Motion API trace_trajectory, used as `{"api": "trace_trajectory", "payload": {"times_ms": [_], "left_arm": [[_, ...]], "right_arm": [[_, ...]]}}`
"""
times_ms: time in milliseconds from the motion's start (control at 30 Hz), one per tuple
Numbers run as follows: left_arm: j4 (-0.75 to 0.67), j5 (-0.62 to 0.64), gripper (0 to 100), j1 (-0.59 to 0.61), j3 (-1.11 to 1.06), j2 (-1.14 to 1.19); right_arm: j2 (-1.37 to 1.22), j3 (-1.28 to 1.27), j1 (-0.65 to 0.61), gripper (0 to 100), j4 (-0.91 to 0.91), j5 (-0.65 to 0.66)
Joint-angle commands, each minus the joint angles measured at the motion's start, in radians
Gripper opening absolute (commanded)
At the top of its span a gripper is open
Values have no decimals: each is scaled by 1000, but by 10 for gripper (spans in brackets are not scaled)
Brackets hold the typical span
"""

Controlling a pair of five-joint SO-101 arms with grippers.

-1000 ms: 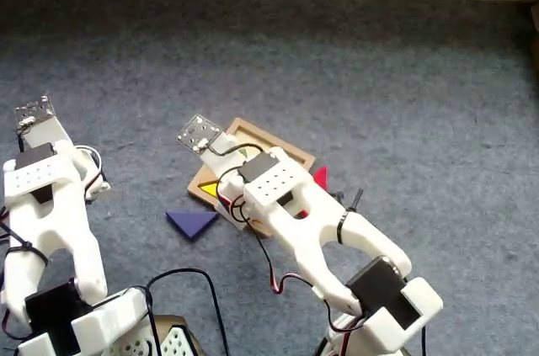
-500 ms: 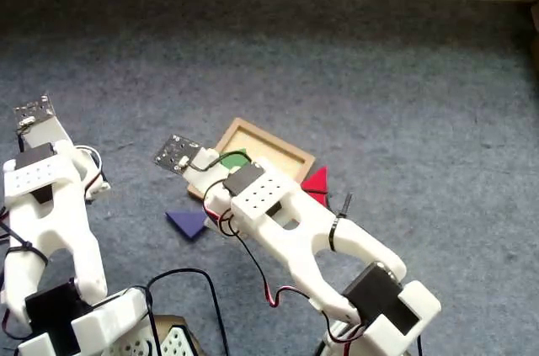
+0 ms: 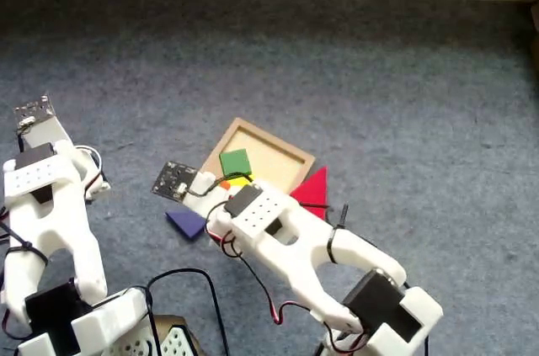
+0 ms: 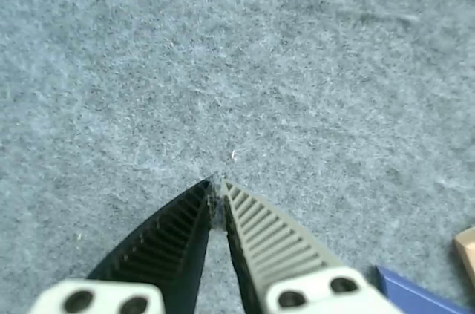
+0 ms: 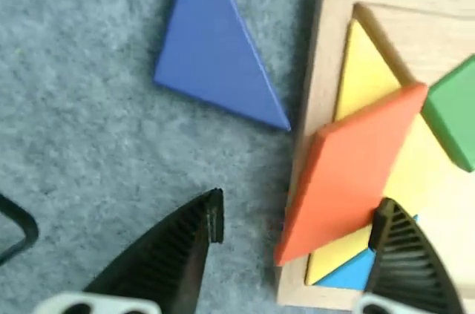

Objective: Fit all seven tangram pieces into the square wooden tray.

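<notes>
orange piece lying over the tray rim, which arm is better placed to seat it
Right. The right gripper is open astride the orange piece at the tray rim; the left gripper sits shut over carpet, away from the tray.

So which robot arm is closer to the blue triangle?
Right. The right end effector hangs open just beside the blue triangle, by the rim of the tray. The left end effector is farther off, over bare carpet.

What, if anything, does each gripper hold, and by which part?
Nothing is held. The left gripper is shut on nothing above the carpet; the right gripper is open, straddling the orange piece, which lies over the rim of the tray.
</notes>
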State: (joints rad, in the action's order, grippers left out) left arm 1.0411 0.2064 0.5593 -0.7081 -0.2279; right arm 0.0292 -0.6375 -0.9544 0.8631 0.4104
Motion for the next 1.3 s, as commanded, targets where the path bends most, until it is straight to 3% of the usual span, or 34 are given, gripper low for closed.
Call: {"api": "trace_trajectory", "payload": {"times_ms": [0, 433, 733, 1033, 1267], "left_arm": [[-14, -8, 11, 12, 2, -35], [-14, -8, 11, 10, 4, -35], [-14, -9, 11, 10, 4, -35], [-14, -9, 11, -10, 2, -35], [-14, -9, 11, -10, 2, -35]], "right_arm": [[41, -4, -30, 296, -12, 14], [36, -5, -13, 296, -76, 15], [38, 4, 19, 291, -10, 11], [30, 53, 99, 87, -10, 11], [41, 59, 108, 46, 4, 14]]}}
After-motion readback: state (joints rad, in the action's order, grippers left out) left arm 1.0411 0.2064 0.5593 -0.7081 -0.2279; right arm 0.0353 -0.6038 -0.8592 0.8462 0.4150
